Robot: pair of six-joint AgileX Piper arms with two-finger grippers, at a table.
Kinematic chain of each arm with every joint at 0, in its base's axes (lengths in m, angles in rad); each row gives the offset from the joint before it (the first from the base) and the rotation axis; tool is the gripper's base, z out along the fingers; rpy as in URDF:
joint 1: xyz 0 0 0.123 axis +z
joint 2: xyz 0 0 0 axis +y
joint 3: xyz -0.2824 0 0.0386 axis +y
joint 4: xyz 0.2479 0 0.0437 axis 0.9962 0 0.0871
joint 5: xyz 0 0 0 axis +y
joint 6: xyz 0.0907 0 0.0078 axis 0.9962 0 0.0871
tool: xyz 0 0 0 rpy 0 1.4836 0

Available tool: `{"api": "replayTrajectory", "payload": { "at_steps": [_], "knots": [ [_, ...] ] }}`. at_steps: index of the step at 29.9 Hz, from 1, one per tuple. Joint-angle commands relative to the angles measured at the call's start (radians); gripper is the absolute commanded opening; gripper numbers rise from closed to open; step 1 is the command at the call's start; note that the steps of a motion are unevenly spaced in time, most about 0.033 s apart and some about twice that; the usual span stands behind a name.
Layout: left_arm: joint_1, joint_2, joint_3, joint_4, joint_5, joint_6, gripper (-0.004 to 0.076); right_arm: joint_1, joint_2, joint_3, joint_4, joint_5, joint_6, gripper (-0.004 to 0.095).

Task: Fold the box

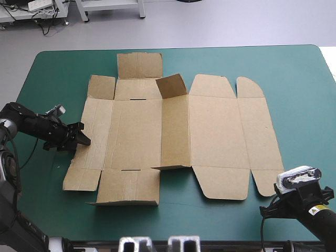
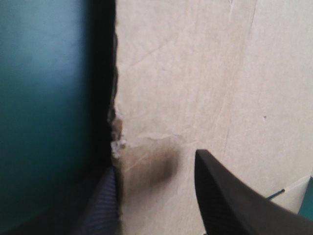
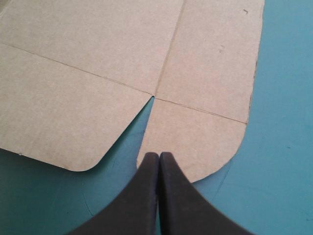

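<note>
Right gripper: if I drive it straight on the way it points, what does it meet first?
The right gripper, shut, points at the box's small rounded corner flap, so that flap comes first. Whether it would strike the edge or slide over the board is unclear.

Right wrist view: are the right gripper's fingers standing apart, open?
No: the right gripper has its black fingers meeting in one pointed arch, aimed at a rounded corner flap of the box.
</note>
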Motion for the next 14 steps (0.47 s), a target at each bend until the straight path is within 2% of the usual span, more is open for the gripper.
{"api": "replayTrajectory", "payload": {
  "at_steps": [1,11,14],
  "knots": [
    [-0.04,-0.003,0.013,-0.087,0.099,0.027,0.0314,0.002,0.007,-0.023,0.024,-0.049,-0.006,-0.0024],
    [-0.081,-0.003,0.016,-0.213,0.099,0.076,0.0278,0.002,0.007,-0.023,0.024,-0.049,-0.006,-0.0024],
    [-0.081,-0.005,0.016,-0.203,0.101,0.044,0.0225,0.002,0.007,-0.023,0.024,-0.049,-0.006,-0.0024]
  ]
}}
